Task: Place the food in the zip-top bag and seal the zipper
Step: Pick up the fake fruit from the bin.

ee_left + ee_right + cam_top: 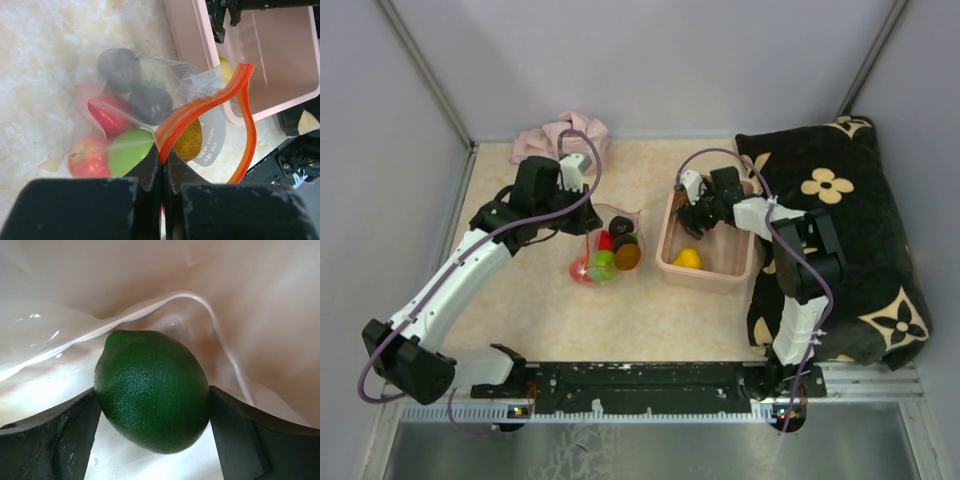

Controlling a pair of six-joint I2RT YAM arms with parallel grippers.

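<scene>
A black cushion with cream flowers (840,250) fills the right edge of the beige table (620,320). A pink tub (708,275) sits right of centre, and a pink cloth (555,135) lies bunched at the far edge. The clear zip-top bag (165,70) lies at the centre, just beside the tub, with its mouth gaping. Inside it are a red apple (87,157), a green apple (127,150), a dark purple ball (120,67) and a brown piece (189,142). The left gripper (162,160) is pinched tight on the red-orange zipper (245,130). The right gripper (692,212), inside the tub, is closing on a dark green lime (152,395) between its fingers. A yellow fruit (688,258) lies in the tub.
</scene>
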